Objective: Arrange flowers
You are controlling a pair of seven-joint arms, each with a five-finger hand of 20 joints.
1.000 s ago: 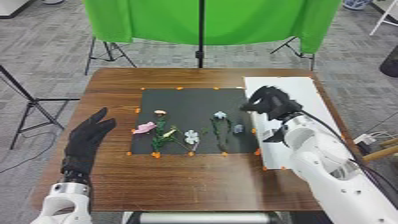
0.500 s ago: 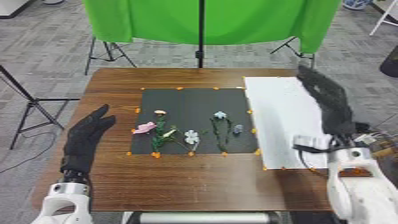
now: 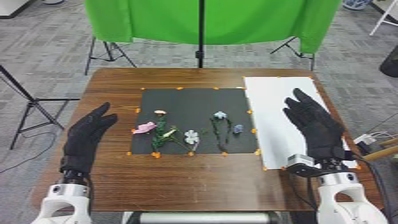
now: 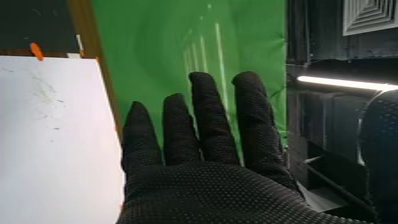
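Beginning with location, look to the near half of the dark mat [image 3: 191, 99] for the flowers: pink flower [image 3: 144, 128] at left, white flower [image 3: 192, 135] nearer the middle, pale blue flower [image 3: 220, 115] and small blue-grey flower [image 3: 238, 129] toward the right. Note the right hand [image 3: 313, 121] open over the white sheet [image 3: 271, 97], fingers extended, gripping nothing; note the left hand [image 3: 84, 129] likewise open and empty, beyond the left side of the mat.

Treat every flower as light (pressed, dried or artificial; cannot tell which). Expect thin, soft petals, liable to crease or tear, on slightly stiffer stems. Take hold partway along the green stems [image 3: 158, 143], with a gentle pinch between thumb and fingers. Keep pressure off the petals. In the left group, separate closely lying stems before lifting, to avoid dragging along a neighbour. Allow for slipping or rolling (likely with a narrow stem in a fabric-covered hand). Pinch the small blue-grey flower close to the base, lightly. Set down flat, stem first, and release without brushing the bloom.
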